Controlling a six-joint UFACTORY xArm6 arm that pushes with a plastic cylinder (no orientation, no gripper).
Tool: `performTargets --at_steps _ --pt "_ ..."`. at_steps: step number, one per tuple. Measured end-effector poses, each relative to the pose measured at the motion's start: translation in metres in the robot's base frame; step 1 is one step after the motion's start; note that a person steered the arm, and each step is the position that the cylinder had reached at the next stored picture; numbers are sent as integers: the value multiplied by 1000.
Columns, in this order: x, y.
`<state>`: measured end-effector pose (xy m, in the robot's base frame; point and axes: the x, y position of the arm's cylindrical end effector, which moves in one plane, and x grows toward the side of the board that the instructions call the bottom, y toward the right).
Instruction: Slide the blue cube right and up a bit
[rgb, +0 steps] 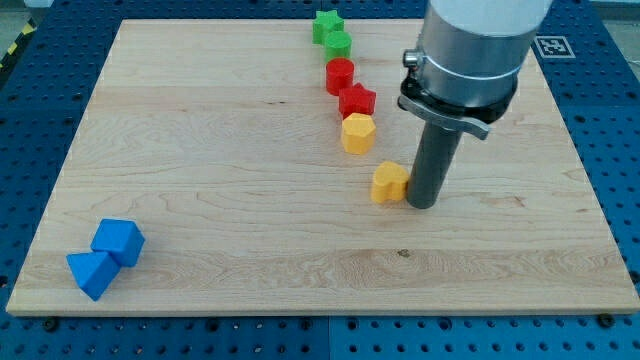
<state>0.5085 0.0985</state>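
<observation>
Dark and straight, the rod is hanging from the grey metal arm cylinder (470, 50), and my tip (423, 205) is resting on the pale wooden worktop (250, 200) just to the view's right of a yellow block (390, 182), touching it or nearly so. No fingers are showing on this rod, so whether anything is apart or clamped cannot be told; it is simply ending in a blunt point.

Moving outward, a yellow hexagonal block (358, 132) is sitting above and to the left of the tip. Above that a red star-like block (357, 100) and a red rounded block (340, 75) are lining up, then a green rounded block (338, 43) and a green star-shaped block (326, 24) near the view's top edge. That is making two yellow, two red and two green blocks in a slanting line.

Well apart from the tip, in the view's bottom left corner, the blue cube (120, 241) is lying with plain glossy blue faces, turned so one corner is pointing toward the view's bottom; being a cube it is showing no long axis. A blue wedge-like block (90, 273) is touching it on its lower left. Two blue blocks are counting in all.

Blue perforated table (600, 330) is surrounding the worktop.
</observation>
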Motion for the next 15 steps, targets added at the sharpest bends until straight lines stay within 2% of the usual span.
performTargets --at_steps 2,3,4,5,7,8,9,10,12,15 --pt "7 -9" --pt "45 -15" --pt "31 -72" --pt "-30 -159" --pt "-44 -375" --pt "-35 -403" --pt "17 -403" --pt "95 -402" --pt "98 -386" --pt "97 -261"
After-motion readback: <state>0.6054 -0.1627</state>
